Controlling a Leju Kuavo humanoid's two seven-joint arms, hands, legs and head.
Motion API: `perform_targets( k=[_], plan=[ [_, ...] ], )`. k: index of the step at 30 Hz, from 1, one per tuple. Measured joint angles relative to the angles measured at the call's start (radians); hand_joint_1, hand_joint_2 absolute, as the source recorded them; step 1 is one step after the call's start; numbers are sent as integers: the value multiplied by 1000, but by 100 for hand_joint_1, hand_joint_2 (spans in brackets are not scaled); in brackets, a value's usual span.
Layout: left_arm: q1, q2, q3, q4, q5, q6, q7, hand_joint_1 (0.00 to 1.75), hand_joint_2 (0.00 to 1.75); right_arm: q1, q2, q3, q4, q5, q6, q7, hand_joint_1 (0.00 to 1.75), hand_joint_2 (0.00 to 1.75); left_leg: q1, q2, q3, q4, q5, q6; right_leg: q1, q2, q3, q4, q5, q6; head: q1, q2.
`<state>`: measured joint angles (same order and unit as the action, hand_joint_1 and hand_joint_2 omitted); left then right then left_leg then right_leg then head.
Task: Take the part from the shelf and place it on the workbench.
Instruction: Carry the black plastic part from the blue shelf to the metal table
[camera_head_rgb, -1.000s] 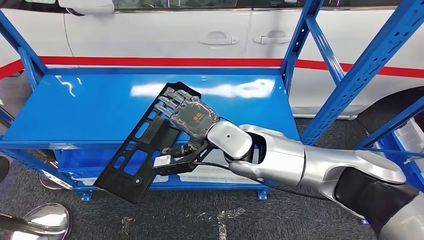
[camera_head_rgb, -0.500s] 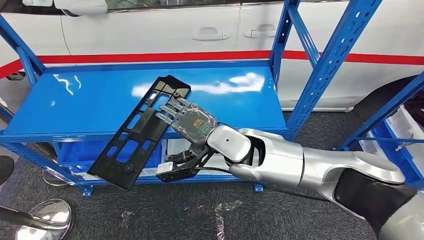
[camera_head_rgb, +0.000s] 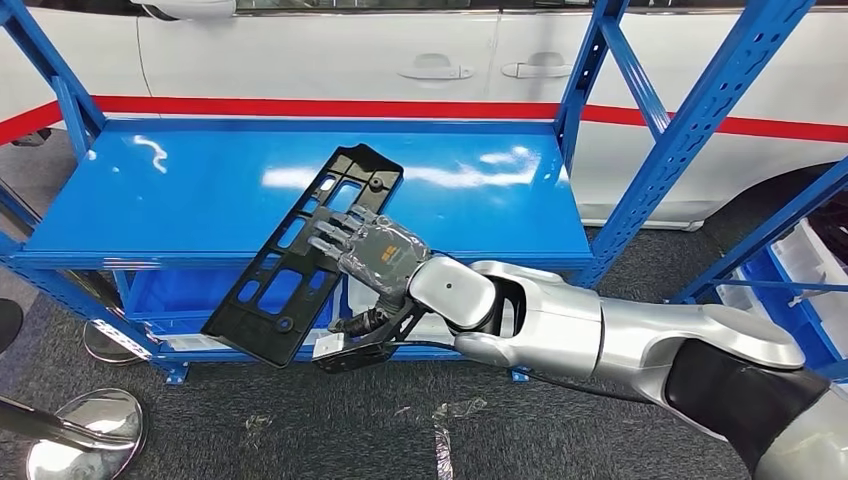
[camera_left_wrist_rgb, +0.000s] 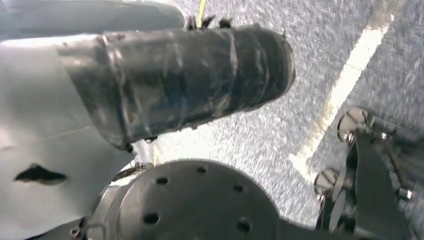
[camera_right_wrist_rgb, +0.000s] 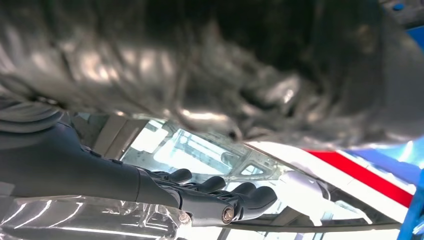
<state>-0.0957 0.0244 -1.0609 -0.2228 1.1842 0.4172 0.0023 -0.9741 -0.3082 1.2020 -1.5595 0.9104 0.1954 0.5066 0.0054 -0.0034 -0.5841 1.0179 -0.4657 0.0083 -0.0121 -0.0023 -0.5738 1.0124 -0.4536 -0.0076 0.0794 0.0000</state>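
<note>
Movement over the last second is small but telling: the black panel sits a little higher in the head view, its top corner now further over the blue shelf board at the centre of the frame, while its lower end hangs out past the front edge toward the grey floor at lower left. Part of that shift looks like the camera itself swinging, since the shelf posts move too. I judge the part is not yet gripped or lifted, so the take from the shelf is still to come and the carry to the workbench is not yet begun.

The right hand reaches in from the lower right, arm stretched long and nearly level, palm laid against the panel's face with fingers extended along it and the thumb tucked behind, not yet holding it. The left hand's fingers I cannot tell.
</note>
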Motion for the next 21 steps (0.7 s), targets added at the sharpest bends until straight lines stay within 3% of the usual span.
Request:
perform_targets(
  k=[3,7,8,10,11,12,13,14,16,17,19,21],
  plan=[
    [0,0,0,0,-1,0,0,0,0,0,4,2,3,2,3,-3,0,0,-4,0,-4,5,-3,10,-4,0,1,-5,2,25,0,0],
    [0,0,0,0,-2,-1,-1,0,0,-4,9,2,6,5,5,-7,0,0,1,-3,5,-12,6,28,-8,-2,-7,13,-12,39,1,0],
    [0,0,0,0,-3,-2,-2,0,0,-6,10,2,7,7,5,-8,0,0,4,-4,9,-19,9,33,-8,-2,-24,50,-34,40,2,0],
    [0,0,0,0,-3,-3,-2,0,0,-7,11,4,8,9,5,-8,0,0,6,-10,12,-23,12,37,-9,0,-85,176,-92,39,4,0],
    [0,0,0,0,-3,-3,-2,0,0,-5,12,6,9,9,6,-9,0,0,6,-15,12,-23,11,37,-10,1,-117,237,-111,40,4,0],
    [0,0,0,0,-3,-3,-2,0,0,-3,12,9,10,9,6,-9,0,0,6,-22,12,-22,10,36,-11,1,-137,271,-113,41,4,0],
    [0,1,0,0,-4,-3,-2,0,0,-1,12,12,11,9,7,-9,0,0,7,-31,13,-20,9,34,-13,1,-140,267,-96,41,4,0],
    [0,1,0,0,-4,-3,-3,0,0,-1,12,14,12,9,8,-9,0,0,9,-41,15,-18,6,30,-16,4,-124,225,-62,41,5,0],
    [1,1,0,0,-4,-4,-3,0,0,-2,12,15,15,9,8,-9,0,0,12,-59,14,-9,-1,18,-22,34,-69,98,-1,41,4,0],
    [0,1,0,0,-4,-4,-3,0,0,-2,12,15,16,10,8,-9,0,0,13,-67,9,-3,-4,10,-24,53,-50,55,11,40,3,0],
    [-1,1,0,0,-4,-4,-3,0,0,-1,12,17,18,10,8,-10,0,0,16,-83,-4,0,-3,-5,-20,73,-39,32,5,37,2,0],
    [0,1,0,0,-4,-4,-3,0,0,-2,13,18,18,11,8,-10,0,0,20,-88,-9,-1,-2,-19,-20,56,-38,28,5,26,1,0]
  ],
)
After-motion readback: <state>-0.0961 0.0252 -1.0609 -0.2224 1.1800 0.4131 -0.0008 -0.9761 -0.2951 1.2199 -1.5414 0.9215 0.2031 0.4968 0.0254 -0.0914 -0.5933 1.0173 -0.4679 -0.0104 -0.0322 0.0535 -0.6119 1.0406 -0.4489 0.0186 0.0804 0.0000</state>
